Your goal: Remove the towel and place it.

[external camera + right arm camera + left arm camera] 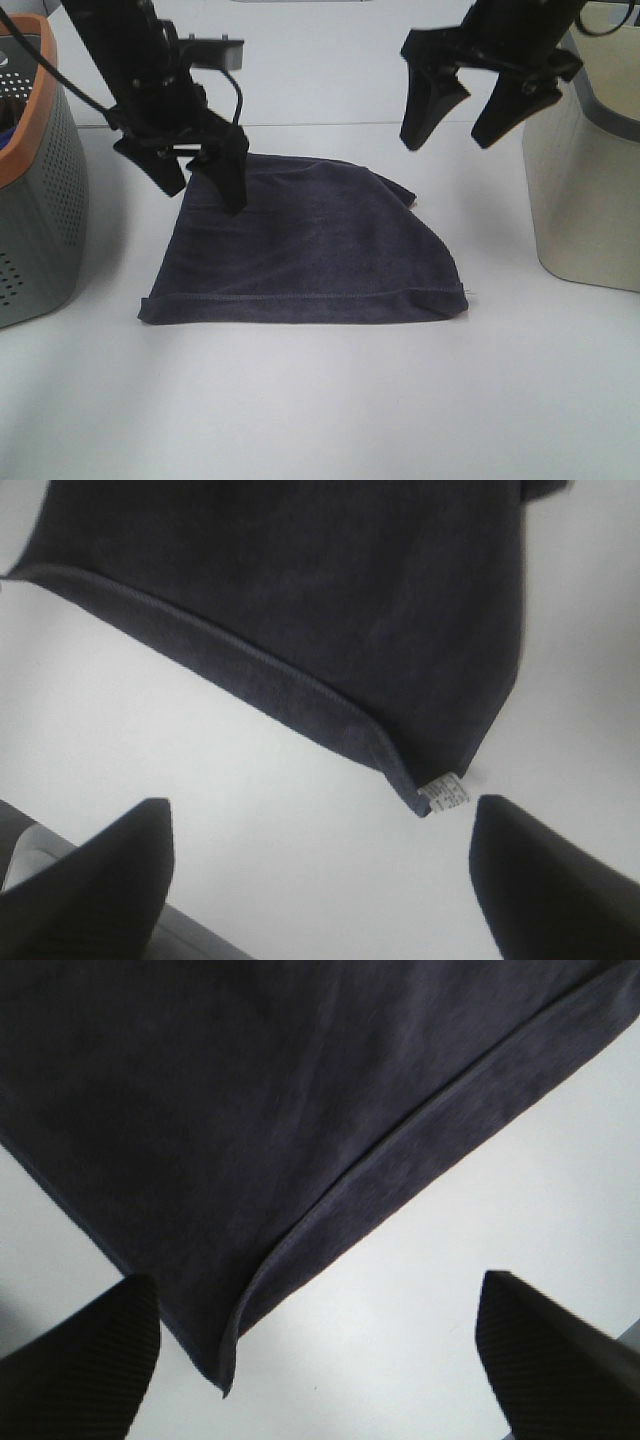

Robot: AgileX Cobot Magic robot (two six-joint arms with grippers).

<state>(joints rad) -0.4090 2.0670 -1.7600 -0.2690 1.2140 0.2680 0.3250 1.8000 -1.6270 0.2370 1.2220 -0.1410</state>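
Note:
The dark navy-grey towel lies flat on the white table, its stitched hem along the near edge. My left gripper is open and empty, hovering over the towel's far left corner. In the left wrist view the towel covers the upper left part of the frame beyond the open fingers. My right gripper is open and empty, raised above the table past the towel's far right corner. The right wrist view shows the towel with a small white label at its corner.
A grey perforated basket with an orange rim stands at the left edge. A beige bin stands at the right. White table lies in front of the towel.

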